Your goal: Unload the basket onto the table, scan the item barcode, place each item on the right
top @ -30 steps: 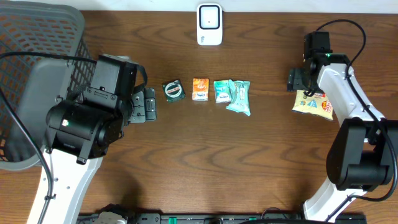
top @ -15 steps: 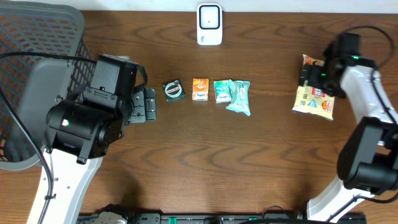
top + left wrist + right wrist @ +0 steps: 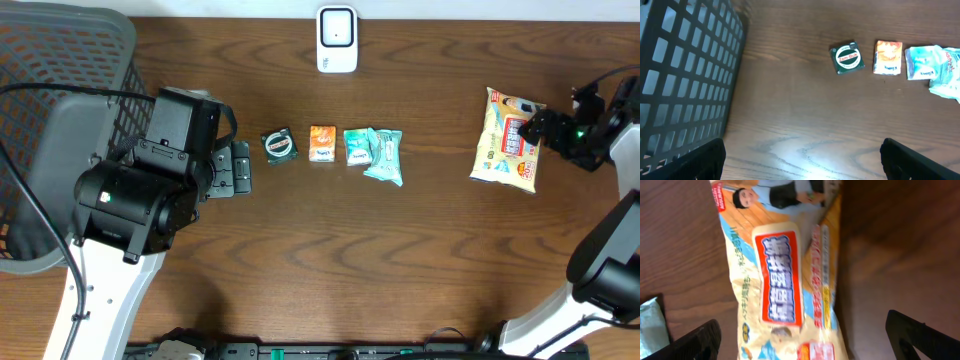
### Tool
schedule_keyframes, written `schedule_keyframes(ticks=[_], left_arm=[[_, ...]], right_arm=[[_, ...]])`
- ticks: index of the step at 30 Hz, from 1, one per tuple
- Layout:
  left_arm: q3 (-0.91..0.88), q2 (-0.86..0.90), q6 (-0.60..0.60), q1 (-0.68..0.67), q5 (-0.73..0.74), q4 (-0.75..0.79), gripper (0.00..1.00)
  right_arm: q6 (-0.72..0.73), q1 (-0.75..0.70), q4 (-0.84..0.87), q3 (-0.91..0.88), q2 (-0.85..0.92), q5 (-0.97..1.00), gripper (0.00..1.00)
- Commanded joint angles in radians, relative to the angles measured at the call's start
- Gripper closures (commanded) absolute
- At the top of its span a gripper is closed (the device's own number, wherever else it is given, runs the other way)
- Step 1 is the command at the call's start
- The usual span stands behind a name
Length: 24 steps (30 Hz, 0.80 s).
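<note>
Wood table (image 3: 320,260): left end effector (image 3: 802,160) spread, empty; right end effector (image 3: 812,337) spread over yellow packet (image 3: 780,280), cropped in wrist view.

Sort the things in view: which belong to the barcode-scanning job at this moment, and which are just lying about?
In the job:
- white scanner unit
- yellow packet, at the open right hand

Lying about, probably waiting their turn:
- green Zam-Buk tin
- orange packet
- teal packets
- black mesh basket
- left hand, open, holding nothing
</note>
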Motion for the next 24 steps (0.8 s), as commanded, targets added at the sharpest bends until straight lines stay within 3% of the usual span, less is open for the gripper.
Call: schedule_keyframes(ticks=[1,6,11,13,16,17,24], left_arm=[[0.008,0.005,0.009,0.005,-0.017,-0.003,0.02],[0.008,0.005,0.009,0.005,-0.017,-0.003,0.02],[0.008,0.005,0.009,0.005,-0.017,-0.003,0.02],[0.008,0.005,0.009,0.005,-0.017,-0.003,0.02],[0.008,0.005,0.009,0.005,-0.017,-0.003,0.02],[0.008,0.005,0.01,0.005,-0.017,-0.003,0.02],[0.008,0.005,0.009,0.005,-0.017,-0.003,0.02]], right_arm=[[-0.046,-0.002,0.022,-0.011,0.071,-0.047,0.01],[-0.05,-0.003,0.048,-0.011,0.153,-0.109,0.01],[-0.094,0.0,0.05,-0.011,0.22,-0.225,0.11],[-0.098,0.01,0.045,-0.011,0.24,-0.245,0.26],[-0.098,0.023,0.04,-0.011,0.253,-0.254,0.89],[-0.098,0.026,0.04,-0.011,0.253,-0.255,0.99],[-0.045,0.022,0.039,-0.01,0.201,-0.291,0.99]])
